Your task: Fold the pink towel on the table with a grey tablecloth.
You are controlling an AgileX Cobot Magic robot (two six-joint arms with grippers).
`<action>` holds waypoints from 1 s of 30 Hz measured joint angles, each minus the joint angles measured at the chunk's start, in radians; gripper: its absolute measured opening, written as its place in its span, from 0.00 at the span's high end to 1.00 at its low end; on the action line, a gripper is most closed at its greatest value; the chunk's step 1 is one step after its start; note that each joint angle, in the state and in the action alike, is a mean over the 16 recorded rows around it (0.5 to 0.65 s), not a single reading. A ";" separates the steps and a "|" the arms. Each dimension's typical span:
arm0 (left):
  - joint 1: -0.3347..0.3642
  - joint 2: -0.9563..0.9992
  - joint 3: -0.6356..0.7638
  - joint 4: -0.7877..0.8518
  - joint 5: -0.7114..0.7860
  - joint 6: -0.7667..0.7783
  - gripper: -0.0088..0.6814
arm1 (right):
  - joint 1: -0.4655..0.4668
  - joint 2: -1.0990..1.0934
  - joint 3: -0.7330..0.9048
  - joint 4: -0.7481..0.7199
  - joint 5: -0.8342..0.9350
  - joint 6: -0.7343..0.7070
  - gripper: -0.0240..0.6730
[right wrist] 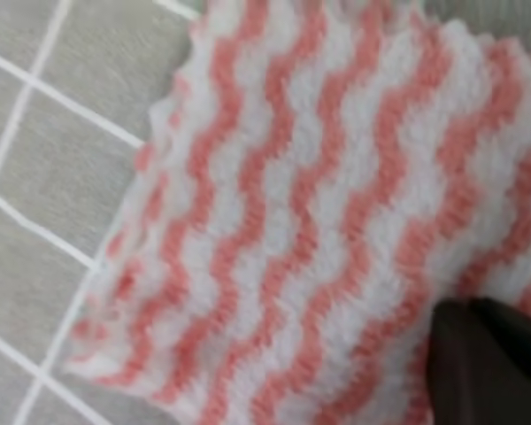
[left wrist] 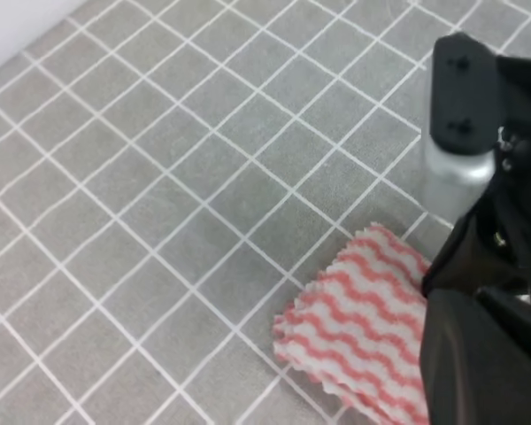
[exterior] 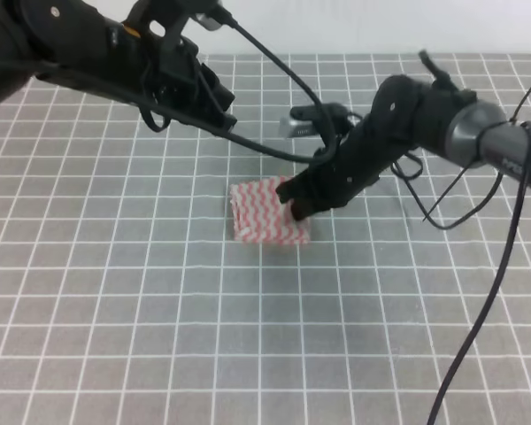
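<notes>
One right hand (exterior: 299, 205) covers the pink towel (exterior: 258, 212), grip unclear; left hand (exterior: 214, 104) unclear too

R arm reaches in from the right, gripper (exterior: 297, 205) angled down low, jaw state unclear. L gripper (exterior: 214, 104) raised, upper left, state unclear.

No readable text, label, brand, number or sign anywhere in the three views. Only thin white grid lines on the grey cloth-covered surface (exterior: 159, 301), and only wavy pink and white zigzag stripes on the thin pink towel (exterior: 261, 215), no lettering. Plain black housings on both arms, unmarked as far as visible; a small orange spot on the left arm too small to make out.
</notes>
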State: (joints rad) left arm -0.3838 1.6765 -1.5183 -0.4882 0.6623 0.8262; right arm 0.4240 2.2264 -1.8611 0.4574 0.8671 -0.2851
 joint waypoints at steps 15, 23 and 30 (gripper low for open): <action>0.000 -0.404 0.230 0.098 -0.001 -0.228 0.99 | 0.008 -0.543 0.292 0.052 -0.273 -0.020 0.99; 0.000 -0.718 0.519 0.118 -0.078 -0.326 0.99 | 0.034 -1.014 0.709 0.143 -0.567 -0.061 0.99; 0.000 -0.950 0.727 0.123 -0.111 -0.401 0.99 | 0.052 -1.381 0.986 0.186 -0.715 -0.083 0.99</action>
State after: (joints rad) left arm -0.3841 0.7269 -0.7914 -0.3654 0.5509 0.4252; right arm 0.4758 0.8450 -0.8753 0.6439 0.1517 -0.3679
